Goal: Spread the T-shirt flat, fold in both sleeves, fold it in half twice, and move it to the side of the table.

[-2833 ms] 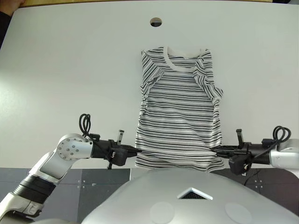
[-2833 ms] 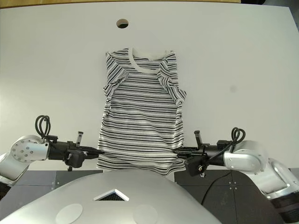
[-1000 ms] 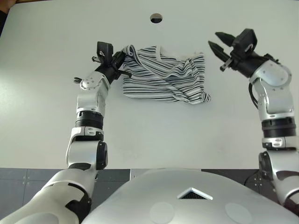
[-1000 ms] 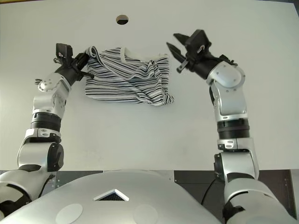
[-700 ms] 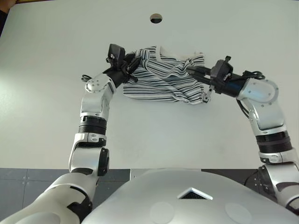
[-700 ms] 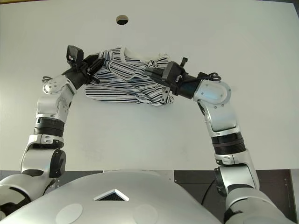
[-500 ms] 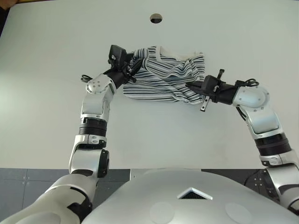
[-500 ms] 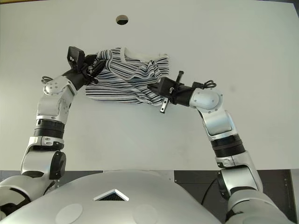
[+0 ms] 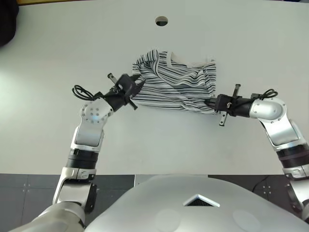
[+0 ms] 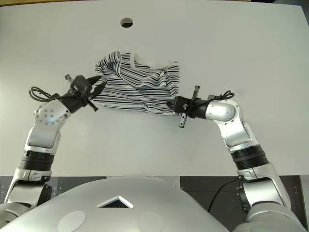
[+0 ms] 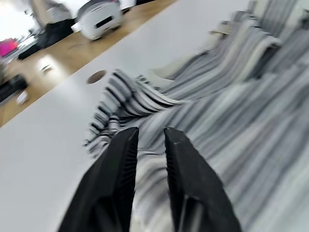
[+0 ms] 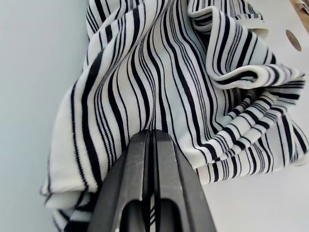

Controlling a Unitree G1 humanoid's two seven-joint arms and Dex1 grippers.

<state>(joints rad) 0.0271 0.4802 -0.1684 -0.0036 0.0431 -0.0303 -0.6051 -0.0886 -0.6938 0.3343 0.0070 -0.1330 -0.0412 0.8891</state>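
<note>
The black-and-white striped T-shirt (image 9: 174, 84) lies folded over and rumpled on the white table (image 9: 58, 53), a little past its middle. My left gripper (image 9: 138, 86) sits at the shirt's left edge. In the left wrist view its fingers (image 11: 126, 145) stand slightly open, with striped fabric (image 11: 231, 111) just beyond them. My right gripper (image 9: 211, 102) is at the shirt's near-right corner. In the right wrist view it (image 12: 152, 131) is shut, its tip pinching the cloth (image 12: 159, 63).
A round cable hole (image 9: 161, 21) is in the table beyond the shirt. A dark shape (image 9: 7, 24) sits at the far-left corner. Bare table surface extends left, right and in front of the shirt.
The left gripper let go of the shirt's far-left corner and drew back to its left edge. The right gripper moved right and nearer, tugging the near-right corner. The shirt is now folded over and rumpled.
</note>
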